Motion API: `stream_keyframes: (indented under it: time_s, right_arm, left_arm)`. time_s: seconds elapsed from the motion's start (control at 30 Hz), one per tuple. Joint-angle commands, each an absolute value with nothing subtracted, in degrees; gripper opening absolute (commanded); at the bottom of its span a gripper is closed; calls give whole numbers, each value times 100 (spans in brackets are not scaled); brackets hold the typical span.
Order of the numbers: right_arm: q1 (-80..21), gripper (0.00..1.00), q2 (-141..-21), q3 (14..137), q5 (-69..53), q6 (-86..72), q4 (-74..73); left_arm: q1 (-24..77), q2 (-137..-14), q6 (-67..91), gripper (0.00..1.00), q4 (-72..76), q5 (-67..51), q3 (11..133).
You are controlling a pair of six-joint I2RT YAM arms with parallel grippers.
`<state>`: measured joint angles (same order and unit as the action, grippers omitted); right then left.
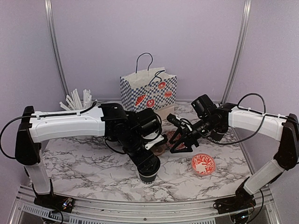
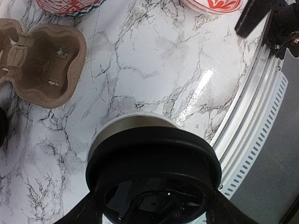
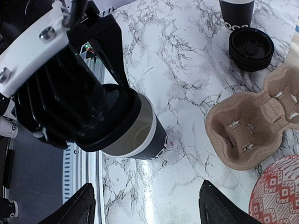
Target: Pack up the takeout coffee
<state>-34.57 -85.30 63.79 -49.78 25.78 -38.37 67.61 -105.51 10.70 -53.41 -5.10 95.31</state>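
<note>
Black lid [image 3: 122, 122] gripped in my left fingers [image 2: 78, 212], tilted over the cup [image 3: 156, 140] standing on the counter [image 3: 187, 70]; my right fingers [image 3: 219, 207] spread wide, empty

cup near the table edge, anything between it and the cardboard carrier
Nothing visible does. Only bare marble table lies between the cup and the carrier. The lid is tilted over the cup's mouth, not seated flat.

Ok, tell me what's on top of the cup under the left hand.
A black lid, gripped by the left hand, sits tilted over the cup; white inner wall shows, contents hidden.
</note>
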Motion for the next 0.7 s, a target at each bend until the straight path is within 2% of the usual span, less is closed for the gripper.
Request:
stream_keyframes:
  time_s: [0.0,0.67]
  right_arm:
    - [-3484,74,-8491,6426,-4971,2669,-3950]
    - [-3487,74,-8475,6381,-4970,2695,-3944]
  left_arm:
    - [6794,-10799,921,70,-5702,-440,9756]
    - [6890,-10740,892,70,-6104,-142,10018]
